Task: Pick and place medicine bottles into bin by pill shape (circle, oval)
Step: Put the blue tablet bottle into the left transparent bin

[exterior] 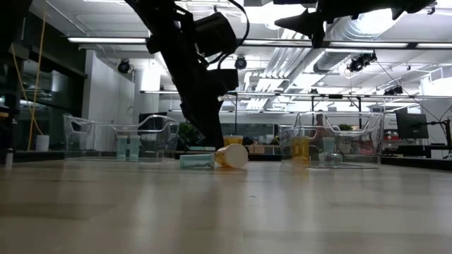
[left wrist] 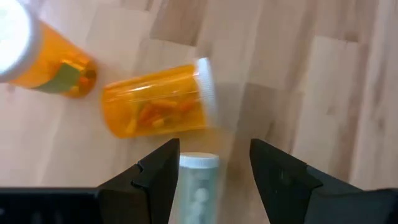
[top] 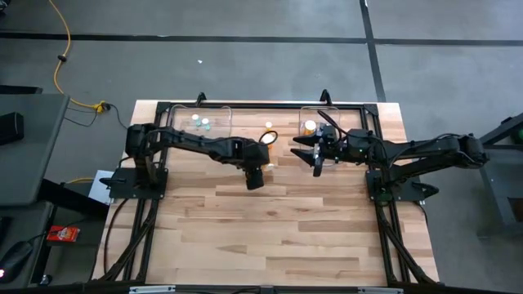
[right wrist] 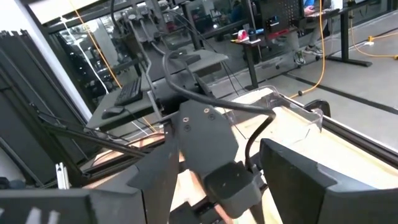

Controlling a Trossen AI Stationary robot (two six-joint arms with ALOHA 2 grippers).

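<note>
Above the table, the left gripper (left wrist: 211, 180) hovers over a pale lying bottle (left wrist: 198, 186), jaws parted, not yet clamped. Just beyond lie two orange bottles (left wrist: 158, 107), unsorted and crowding the pick. Farther back, both bins (top: 214, 115) already hold vials. The right gripper (top: 318, 157) waits raised, open, empty.

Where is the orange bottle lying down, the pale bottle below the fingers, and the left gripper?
orange bottle (left wrist: 155, 102): left wrist view, on its see-through side.
pale bottle (left wrist: 198, 183): left wrist view, on its body below the cap.
left gripper (left wrist: 214, 163): left wrist view, midway between its open fingertips.
</note>
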